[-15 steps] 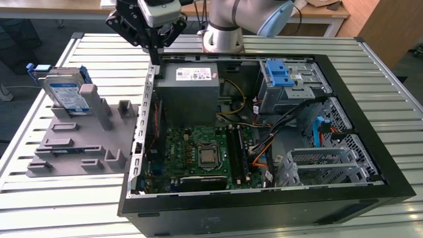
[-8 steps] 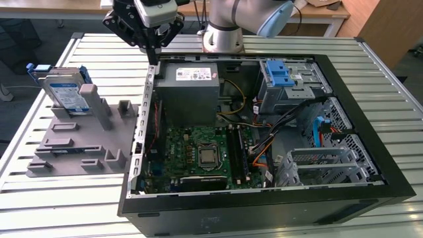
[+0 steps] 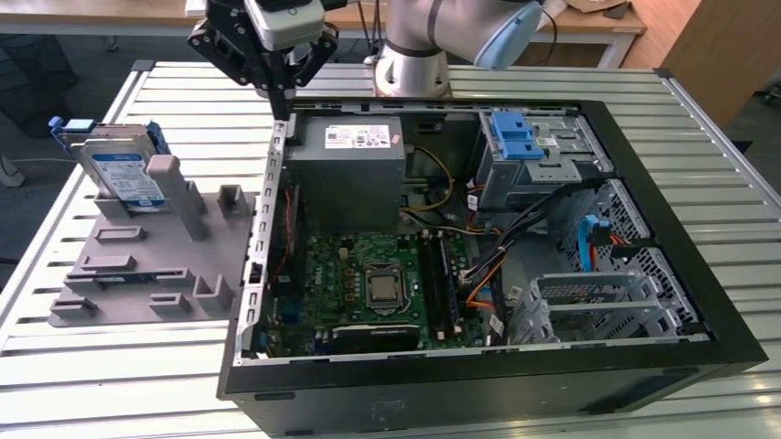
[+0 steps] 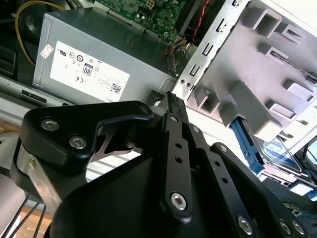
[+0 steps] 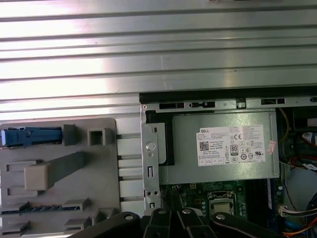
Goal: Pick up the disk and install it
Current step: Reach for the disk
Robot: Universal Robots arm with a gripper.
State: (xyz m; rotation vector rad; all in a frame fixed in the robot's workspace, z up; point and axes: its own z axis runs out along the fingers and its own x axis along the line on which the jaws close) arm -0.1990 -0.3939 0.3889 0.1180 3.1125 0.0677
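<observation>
One disk [image 3: 123,174] is what I am after. I see it standing on edge in a slot at the far end of a grey plastic rack [image 3: 146,265]. Its white-and-blue label faces the camera in the exterior view, and its blue frame shows along the sides. In the first wrist view the same blue frame appears edge-on at the rack's end.

The rack lies on the slatted metal table [image 3: 123,384], just beside the open computer case [image 3: 488,398], on the exterior view's left of it. Inside the case, a grey power supply [image 3: 347,174] fills the far corner nearest the rack. A green circuit board [image 3: 366,283] lies on the near side of it. A metal drive cage with a blue handle [image 3: 518,137] sits toward the exterior view's right, and loose cables run between the cage and the board.

My gripper [image 3: 283,99] hangs over the case's far edge by the power supply, apart from the disk, which is off to the exterior view's left. In the second wrist view the fingers [image 4: 174,129] are drawn narrow, pressed together with nothing between them.
</observation>
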